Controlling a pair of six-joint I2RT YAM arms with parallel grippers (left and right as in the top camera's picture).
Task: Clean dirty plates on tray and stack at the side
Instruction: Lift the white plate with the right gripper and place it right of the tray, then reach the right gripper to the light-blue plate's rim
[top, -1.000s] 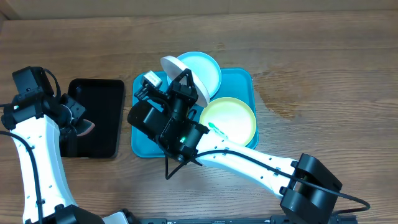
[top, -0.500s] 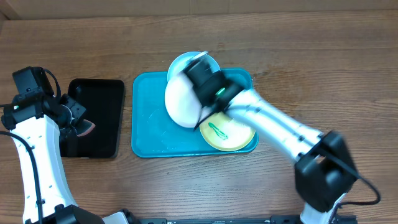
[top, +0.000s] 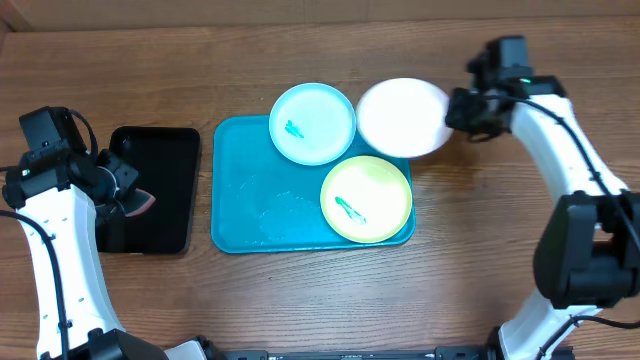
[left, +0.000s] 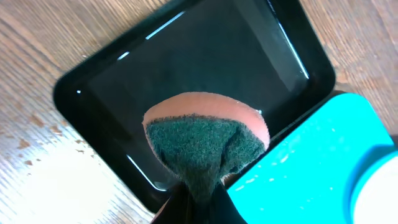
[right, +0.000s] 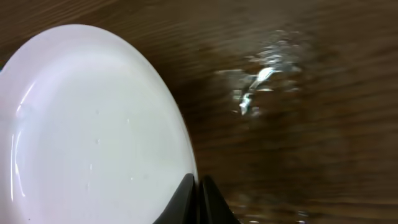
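The tray (top: 250, 205) holds rear plate (top: 313, 122) and front plate (top: 366, 198), third plate (top: 403, 117) right of the rear, smaller tray (top: 155, 190) left.

Table (top: 300, 310): wooden top, mid-brown, long grain running left to right, filling almost the whole overhead view; finish matt, with paler streaks among the darker grain lines; darker blotchy stain (top: 455, 172) right of centre, edges irregular; glistening wet-looking patch (right: 258, 84) on the dark wood in the right wrist view, catching light in small bright flecks; broad pale glare (left: 50, 186) on the boards at lower left of the left wrist view; pale beige strip (top: 300, 8) along the far edge, nature unclear; light even, from above; shadows soft and short.
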